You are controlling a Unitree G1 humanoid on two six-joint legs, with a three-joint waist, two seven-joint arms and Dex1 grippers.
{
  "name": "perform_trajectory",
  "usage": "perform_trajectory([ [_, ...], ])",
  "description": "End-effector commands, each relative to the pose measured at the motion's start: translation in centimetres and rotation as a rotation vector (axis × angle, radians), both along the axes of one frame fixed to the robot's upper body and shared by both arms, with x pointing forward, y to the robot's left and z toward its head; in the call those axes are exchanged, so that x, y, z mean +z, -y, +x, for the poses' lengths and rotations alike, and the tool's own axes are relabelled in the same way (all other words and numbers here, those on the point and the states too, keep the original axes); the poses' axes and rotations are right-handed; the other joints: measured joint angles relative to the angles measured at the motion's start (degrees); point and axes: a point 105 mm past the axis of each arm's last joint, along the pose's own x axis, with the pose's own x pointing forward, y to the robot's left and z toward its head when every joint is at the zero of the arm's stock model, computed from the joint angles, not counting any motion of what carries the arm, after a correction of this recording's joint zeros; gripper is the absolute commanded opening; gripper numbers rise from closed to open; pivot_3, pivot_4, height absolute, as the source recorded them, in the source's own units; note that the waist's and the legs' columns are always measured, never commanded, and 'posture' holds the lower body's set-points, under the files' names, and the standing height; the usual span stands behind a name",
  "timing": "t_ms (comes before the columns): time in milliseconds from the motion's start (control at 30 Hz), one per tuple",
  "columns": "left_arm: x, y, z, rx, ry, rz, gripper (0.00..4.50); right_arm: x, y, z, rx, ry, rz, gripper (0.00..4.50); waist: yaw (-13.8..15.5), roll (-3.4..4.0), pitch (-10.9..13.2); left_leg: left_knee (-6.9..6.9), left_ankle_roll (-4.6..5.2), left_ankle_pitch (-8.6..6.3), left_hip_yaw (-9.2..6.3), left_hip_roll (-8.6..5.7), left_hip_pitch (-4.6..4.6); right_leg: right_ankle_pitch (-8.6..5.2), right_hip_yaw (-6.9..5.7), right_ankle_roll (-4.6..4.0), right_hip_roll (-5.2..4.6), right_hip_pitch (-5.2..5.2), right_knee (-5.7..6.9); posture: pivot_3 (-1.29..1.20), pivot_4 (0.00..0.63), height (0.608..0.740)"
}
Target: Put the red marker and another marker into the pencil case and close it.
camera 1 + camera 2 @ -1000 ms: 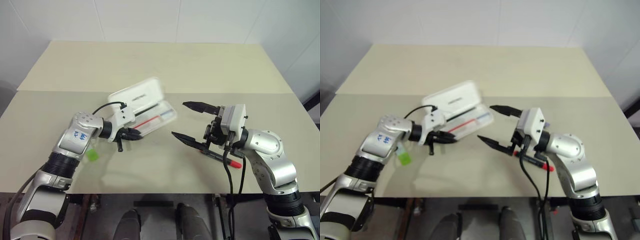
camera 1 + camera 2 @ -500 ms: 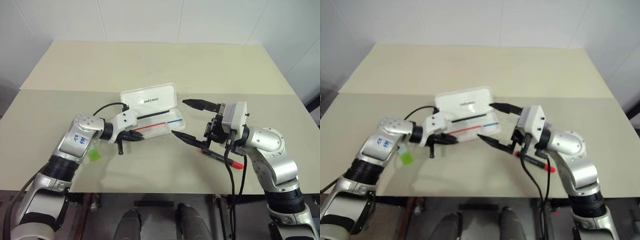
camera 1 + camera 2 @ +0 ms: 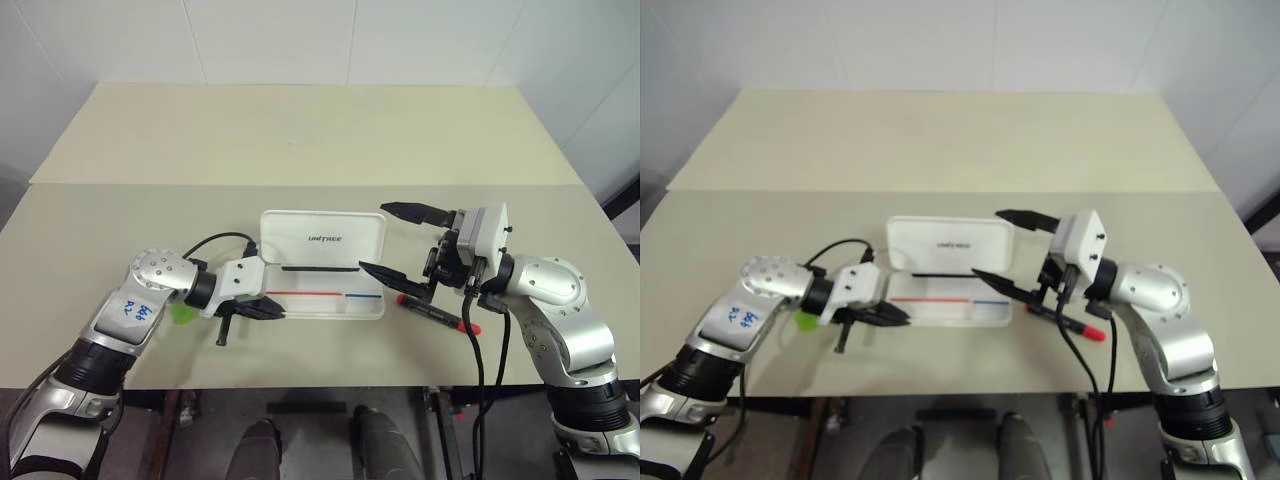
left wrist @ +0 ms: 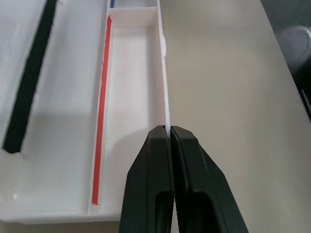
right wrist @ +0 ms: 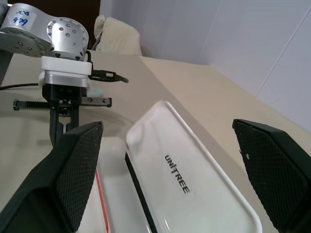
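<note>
The pencil case (image 3: 322, 265) lies open near the counter's front edge, lid back and tray empty but for thin red, blue and black stripes, ready for loading. The left gripper (image 3: 268, 311), fingers pinched shut on the tray's near rim, appears to steady the case. The right gripper (image 3: 400, 243) hovers wide open over the case's right end, holding nothing. The red marker (image 3: 437, 313) lies just right of the case; the green marker (image 3: 180, 313) peeks from behind the left arm. The beige counter (image 3: 320, 140) meets plain white walls.
</note>
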Motion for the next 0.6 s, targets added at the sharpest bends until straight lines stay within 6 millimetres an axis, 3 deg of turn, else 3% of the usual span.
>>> perform_trajectory([
  [33,0.5,-0.7,0.1,0.005,0.038,0.007,0.03,1.3,0.6,-0.8,-0.004,0.047,0.008,4.50,0.09,0.00,0.00,0.03,0.00,0.00,0.00,0.00,0.00,-0.01,0.00,-0.03,-0.01,0.02,0.00,0.00,0.150,0.740],
  [400,-0.2,0.4,0.6,0.038,0.006,-0.037,0.03,1.3,1.1,-1.4,-0.030,0.030,0.000,4.50,0.41,0.00,0.00,0.04,0.02,0.02,0.00,0.00,0.02,-0.02,0.00,-0.05,0.00,0.02,0.02,0.00,0.150,0.740],
  [500,-0.3,0.6,0.5,0.041,-0.018,-0.052,0.64,1.4,1.1,-1.4,-0.032,0.029,0.002,4.50,0.43,0.00,0.00,0.03,0.02,0.02,0.00,0.00,0.02,0.00,0.00,-0.02,0.00,0.03,0.02,0.00,0.150,0.740],
  [600,-0.2,0.8,0.6,0.041,-0.008,-0.054,1.67,1.3,1.0,-1.4,-0.029,0.026,0.001,4.50,0.43,0.00,0.00,0.01,0.02,0.02,0.00,0.00,0.02,0.03,0.00,0.04,0.01,0.02,0.02,0.00,0.150,0.740],
])
